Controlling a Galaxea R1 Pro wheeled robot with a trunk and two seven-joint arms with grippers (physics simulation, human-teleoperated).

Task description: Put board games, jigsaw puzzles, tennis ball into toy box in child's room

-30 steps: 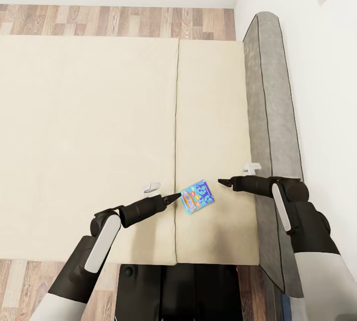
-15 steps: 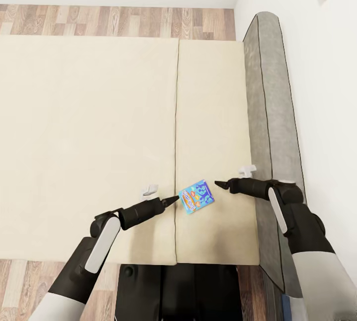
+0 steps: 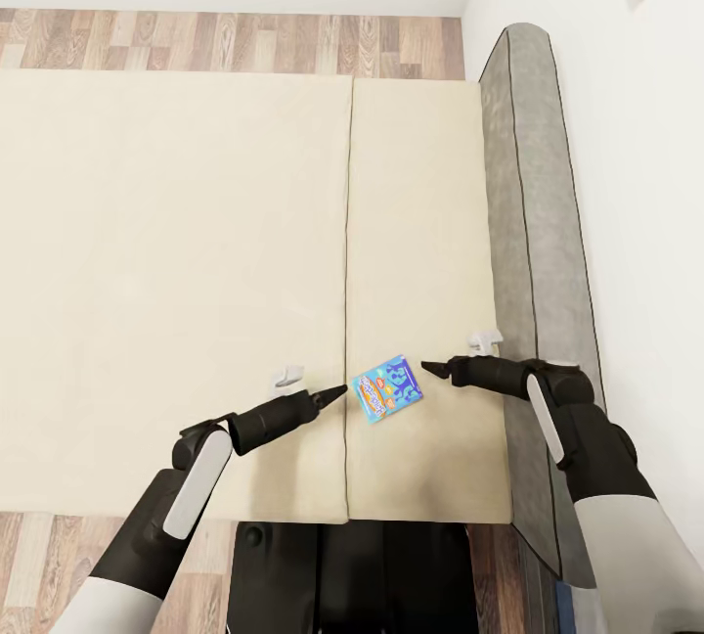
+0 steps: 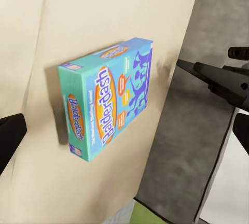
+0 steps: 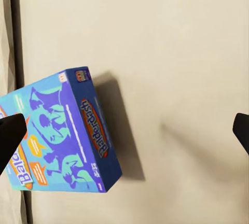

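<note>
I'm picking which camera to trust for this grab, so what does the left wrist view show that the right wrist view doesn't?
Left wrist view: the box's teal spine, the right end effector reaching in beside the board game, and the grey headboard.

Right wrist view: the box's dark blue side and bare bedding beyond it.

Both: the Balderdash box lying flat on the cream bed, not gripped.
</note>
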